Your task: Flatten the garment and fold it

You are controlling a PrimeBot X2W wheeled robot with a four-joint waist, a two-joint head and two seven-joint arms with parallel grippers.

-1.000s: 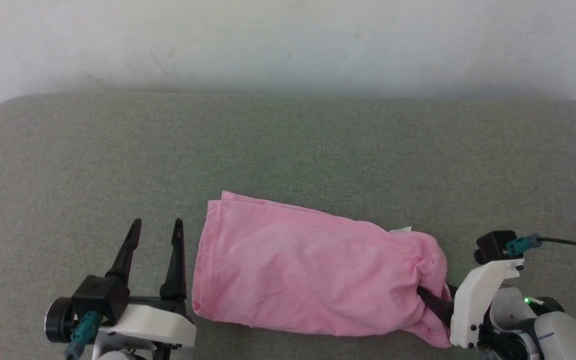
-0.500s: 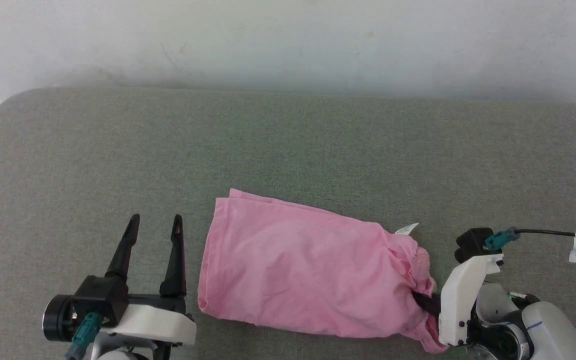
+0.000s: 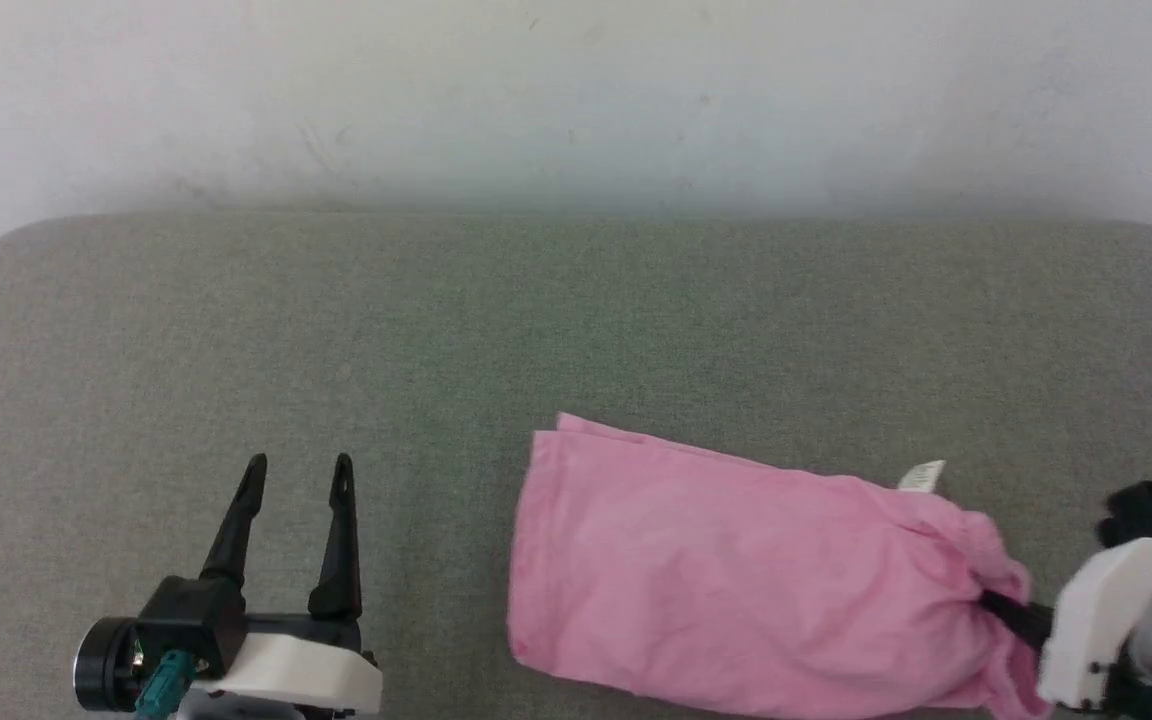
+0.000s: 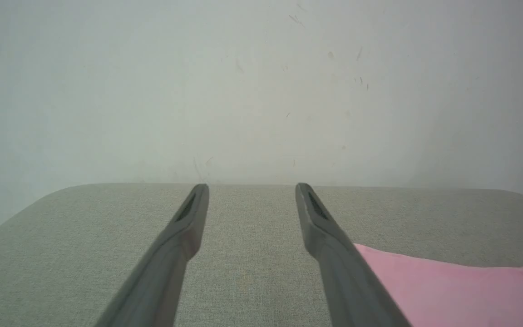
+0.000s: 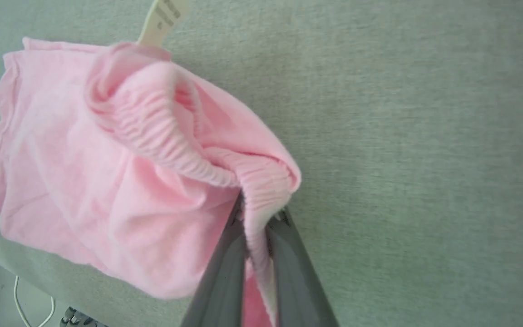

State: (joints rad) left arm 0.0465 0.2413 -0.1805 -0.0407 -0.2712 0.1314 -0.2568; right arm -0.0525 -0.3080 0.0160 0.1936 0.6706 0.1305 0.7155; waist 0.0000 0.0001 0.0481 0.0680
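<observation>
Pink garment [image 3: 736,590], loosely folded, lying at five o'clock on the grey-green cushion [image 3: 576,330] in the head view. Gathered elastic edge bunched at its three o'clock end. Small white label [image 5: 164,18] at one o'clock, print too blurred to read. Right gripper [image 5: 254,213] pinched tight on that ruffled edge. Left gripper [image 3: 298,475] at eight o'clock, well apart from the cloth, fingers parted, empty.

My feeds are bright and evenly lit; a dim shadow band runs where the pale white wall [image 3: 576,100] meets the far edge of the grey-green woven fabric surface [image 3: 576,320]. Long dark gripper fingers [image 4: 177,254] blur toward both wrist views' bottom edges
</observation>
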